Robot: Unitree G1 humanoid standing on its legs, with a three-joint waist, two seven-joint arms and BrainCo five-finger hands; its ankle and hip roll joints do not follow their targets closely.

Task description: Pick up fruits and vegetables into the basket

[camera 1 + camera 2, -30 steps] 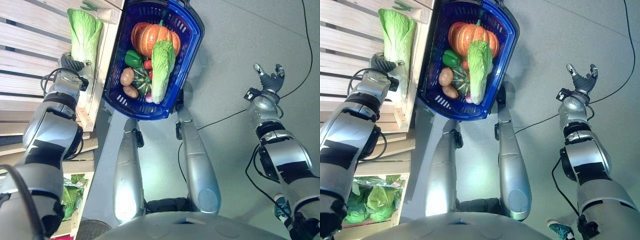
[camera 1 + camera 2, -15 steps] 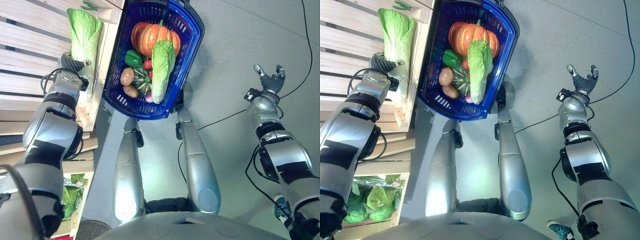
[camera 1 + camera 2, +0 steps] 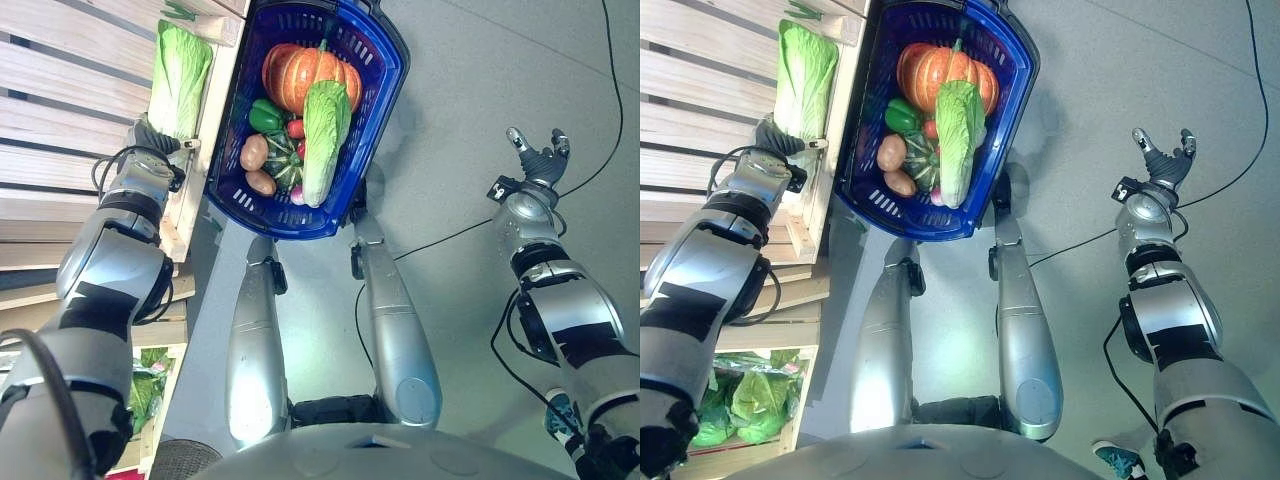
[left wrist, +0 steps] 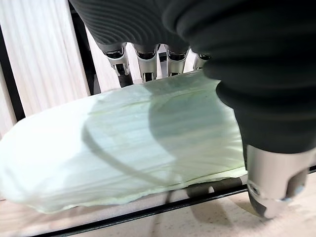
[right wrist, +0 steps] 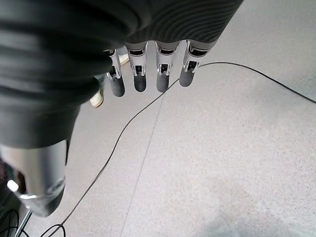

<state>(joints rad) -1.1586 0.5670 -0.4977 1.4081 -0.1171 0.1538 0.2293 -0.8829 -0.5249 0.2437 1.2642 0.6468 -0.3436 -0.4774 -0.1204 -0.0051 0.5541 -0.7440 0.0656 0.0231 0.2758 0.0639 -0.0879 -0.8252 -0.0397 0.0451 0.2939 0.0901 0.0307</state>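
Speckled grey concrete floor [image 3: 470, 120], pale slatted wooden shelf [image 3: 70, 90]. Left hand [image 3: 150, 135] is open at a ribbed, leafy green napa cabbage [image 3: 180, 80] at the shelf's edge, beside the perforated blue plastic basket [image 3: 385, 70]. Right hand [image 3: 540, 160] hangs loose-fingered, holding nothing.

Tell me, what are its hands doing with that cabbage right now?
Left hand open at the cabbage over the wooden rack. Right hand open, idle over the floor. Blue basket alongside, already holding produce; nothing between.

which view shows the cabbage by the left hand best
The right eye view: the whole cabbage shows over the wooden crate, the left hand open at its base. The left eye view shows the same. The left wrist view shows its pale stalk end close up, fingers open either side of it.
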